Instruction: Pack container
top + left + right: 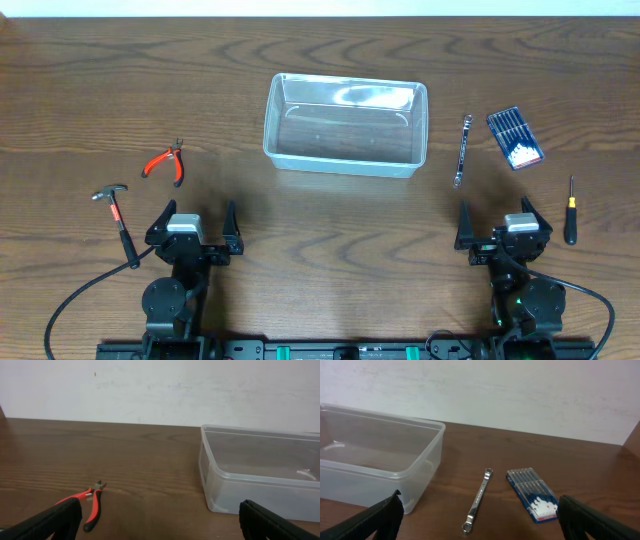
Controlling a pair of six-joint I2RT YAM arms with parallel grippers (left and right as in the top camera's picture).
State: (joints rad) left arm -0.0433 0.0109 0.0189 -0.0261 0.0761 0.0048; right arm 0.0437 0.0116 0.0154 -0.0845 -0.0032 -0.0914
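Observation:
The clear plastic container point(345, 125) stands empty at the table's middle back; it also shows in the left wrist view point(260, 472) and the right wrist view point(380, 455). Red-handled pliers point(165, 161) point(87, 505) and a hammer point(120, 222) lie at the left. A silver wrench point(462, 150) point(477, 501), a blue bit case point(515, 138) point(532, 494) and a screwdriver point(571, 210) lie at the right. My left gripper point(195, 222) point(160, 527) is open and empty near the front edge. My right gripper point(497, 222) point(480, 527) is open and empty too.
A pale wall runs behind the table's far edge. Black cables trail from both arm bases at the front.

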